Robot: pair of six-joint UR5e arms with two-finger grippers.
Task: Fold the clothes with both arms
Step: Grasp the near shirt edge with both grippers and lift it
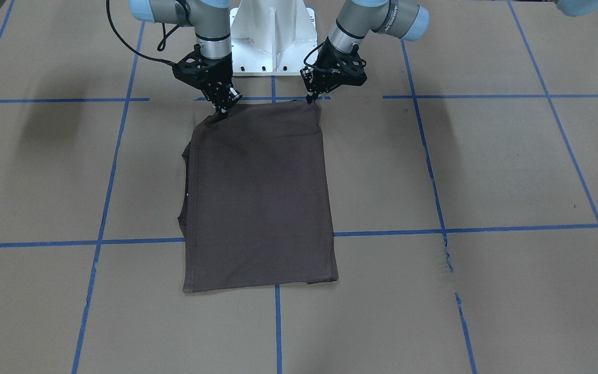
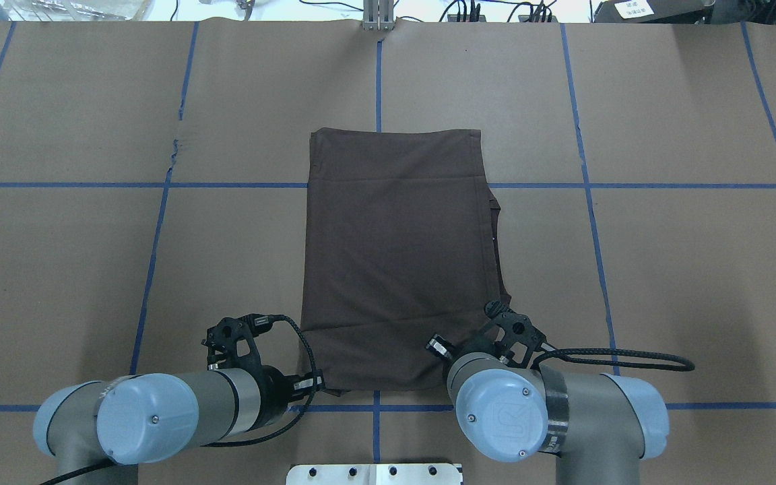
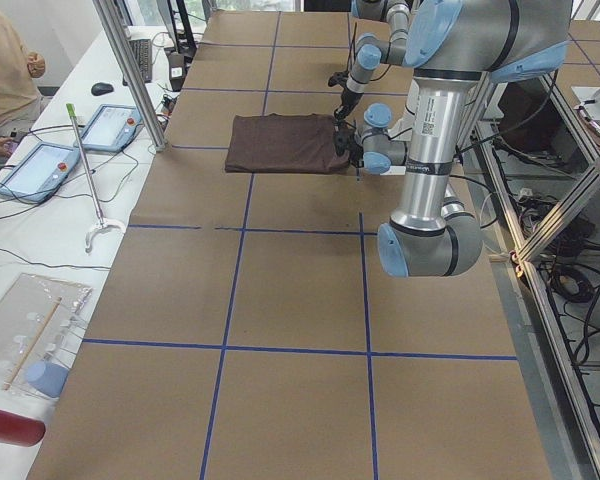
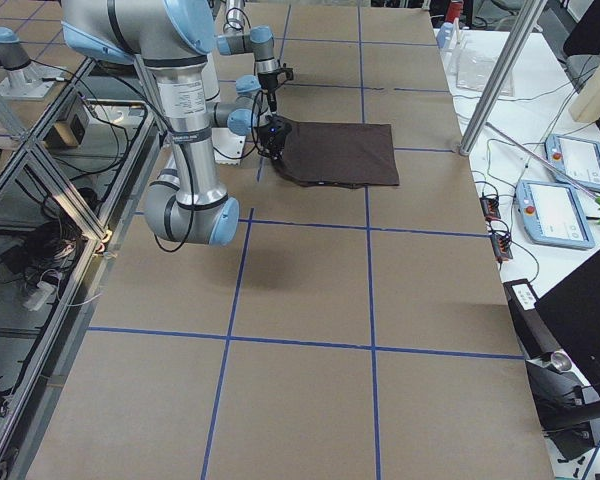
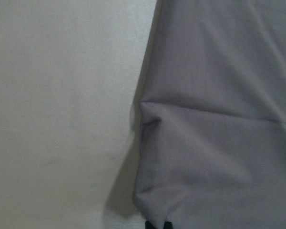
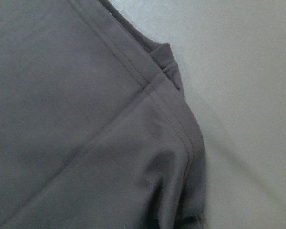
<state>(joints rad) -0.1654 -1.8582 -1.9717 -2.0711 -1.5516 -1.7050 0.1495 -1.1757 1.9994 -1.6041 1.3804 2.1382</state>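
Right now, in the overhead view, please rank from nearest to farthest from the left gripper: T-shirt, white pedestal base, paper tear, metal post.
1. T-shirt: its near-left corner is between the fingers of the left gripper.
2. White pedestal base: near edge, centre.
3. Paper tear: far left.
4. Metal post: far edge, centre.

Plain dark brown-grey T-shirt (image 1: 262,197), tan table (image 1: 512,166) with blue line grid (image 1: 486,228), silver-grey arms (image 2: 226,397) with light blue caps (image 2: 149,417), black left gripper (image 1: 311,99) and right gripper (image 1: 222,109), white base (image 1: 273,31).
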